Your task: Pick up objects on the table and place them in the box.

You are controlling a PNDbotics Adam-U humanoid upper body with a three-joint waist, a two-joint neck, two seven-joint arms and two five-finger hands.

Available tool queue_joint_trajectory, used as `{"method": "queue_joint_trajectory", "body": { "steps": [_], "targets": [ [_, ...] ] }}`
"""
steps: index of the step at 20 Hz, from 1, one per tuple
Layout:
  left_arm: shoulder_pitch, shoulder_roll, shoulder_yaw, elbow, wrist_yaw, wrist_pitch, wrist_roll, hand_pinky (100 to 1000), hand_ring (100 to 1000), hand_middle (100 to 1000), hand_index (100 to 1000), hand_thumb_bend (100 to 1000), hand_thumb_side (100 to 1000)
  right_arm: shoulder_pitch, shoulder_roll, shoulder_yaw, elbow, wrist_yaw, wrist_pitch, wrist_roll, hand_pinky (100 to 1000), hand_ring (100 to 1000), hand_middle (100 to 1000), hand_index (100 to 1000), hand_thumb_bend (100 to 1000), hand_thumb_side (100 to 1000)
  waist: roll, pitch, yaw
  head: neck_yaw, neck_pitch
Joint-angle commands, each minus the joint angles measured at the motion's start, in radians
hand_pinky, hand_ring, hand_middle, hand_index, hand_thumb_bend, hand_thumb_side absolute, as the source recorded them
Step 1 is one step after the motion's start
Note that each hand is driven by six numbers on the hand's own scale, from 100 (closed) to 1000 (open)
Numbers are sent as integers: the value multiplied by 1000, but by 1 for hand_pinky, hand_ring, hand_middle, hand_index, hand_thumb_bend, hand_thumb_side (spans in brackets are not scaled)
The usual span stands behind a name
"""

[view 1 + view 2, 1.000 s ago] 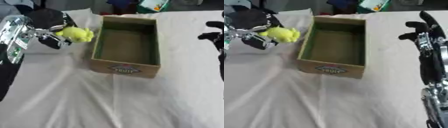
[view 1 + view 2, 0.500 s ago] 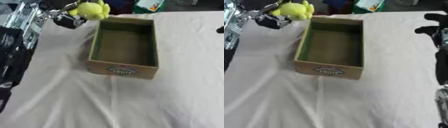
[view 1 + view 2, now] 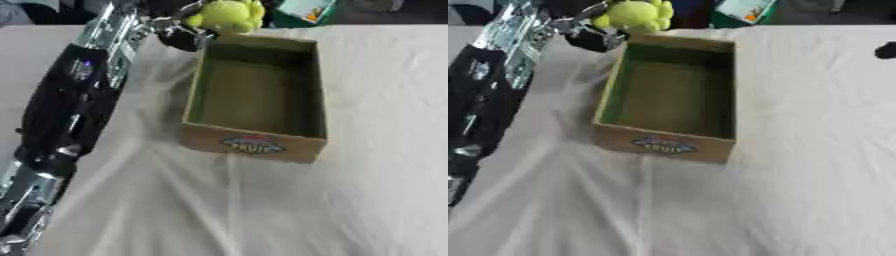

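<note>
A yellow-green lumpy object (image 3: 229, 14) hangs just above the far left corner of the cardboard box (image 3: 254, 146). My left hand (image 3: 179, 34) is shut on it from the left. The black and silver left arm (image 3: 74, 100) runs up the view's left side to that hand. The box is open-topped, has a green lining and a fruit label on its front wall, and shows nothing inside. Of my right hand (image 3: 885, 50) only a dark sliver shows at the right edge of the right eye view.
A creased white cloth (image 3: 262, 210) covers the table. A green and white packet (image 3: 306, 9) lies beyond the box's far end, among dark shapes along the far edge.
My left hand has carried the yellow-green object up and right, from beside the box to over its far left corner. The right hand has slid almost out of view. The camera has barely shifted.
</note>
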Motion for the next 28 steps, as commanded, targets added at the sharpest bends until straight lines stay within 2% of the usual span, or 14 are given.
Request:
{"method": "queue_joint_trajectory", "body": {
  "steps": [1,5,11,12,15,16,19,20,21,23,25,26,27,28],
  "targets": [
    [-35,5,6,29,4,-47,27,443,556,463,698,100,254,-20,0,-1,-20,-5,-4,10,814,620,723,920,100,781,0,-17,-5,13,-19],
    [-34,-2,-3,75,-52,-83,63,468,590,498,722,100,252,-27,1,2,-20,-1,-16,14,812,621,721,917,100,785,3,-18,-8,9,-13],
    [-29,-14,-37,98,-236,-115,162,538,691,592,755,100,274,-29,5,4,-20,-6,-16,18,812,621,721,918,100,781,7,-20,-10,0,-1],
    [-26,-19,-43,107,-266,-127,173,568,729,632,792,100,340,-28,6,4,-20,-6,-16,18,812,620,721,919,100,780,7,-20,-11,0,0],
    [-18,-38,-50,138,-327,-166,188,599,760,674,811,100,424,-29,10,5,-20,-9,-15,20,812,621,721,919,100,779,8,-21,-12,0,1],
    [-16,-44,-51,150,-343,-176,186,643,798,729,846,100,496,-30,12,6,-20,-10,-14,21,812,621,721,920,100,777,9,-21,-14,1,2],
    [-16,-56,-46,182,-387,-180,152,716,870,814,878,100,593,-33,19,10,-20,-14,-14,25,812,621,722,920,100,775,11,-22,-19,2,3],
    [-15,-62,-42,197,-391,-176,130,747,905,847,889,100,663,-33,21,11,-20,-15,-13,26,812,621,722,921,100,773,12,-22,-21,3,3],
    [-16,-68,-39,211,-385,-173,105,755,916,857,889,100,679,-34,23,12,-20,-17,-13,26,812,621,722,921,100,773,13,-22,-22,4,3],
    [-13,-81,-34,233,-349,-170,55,769,933,880,895,100,852,-35,27,13,-20,-18,-12,27,812,621,722,922,100,770,14,-22,-26,8,3],
    [-9,-87,-35,246,-305,-172,2,770,935,884,905,100,957,-33,28,12,-20,-19,-11,27,812,621,722,923,100,769,16,-22,-28,8,4],
    [-8,-87,-35,247,-285,-170,-22,779,942,893,935,335,1000,-32,28,12,-20,-19,-11,26,812,621,722,924,100,767,16,-23,-27,7,5],
    [-7,-86,-34,243,-268,-165,-42,781,944,894,953,414,1000,-30,29,12,-20,-19,-10,26,812,621,722,924,100,766,16,-23,-25,7,6],
    [-7,-85,-33,235,-253,-158,-56,782,944,896,983,548,1000,-29,29,12,-20,-19,-8,25,812,620,722,924,100,765,16,-24,-23,6,7]
  ]
}}
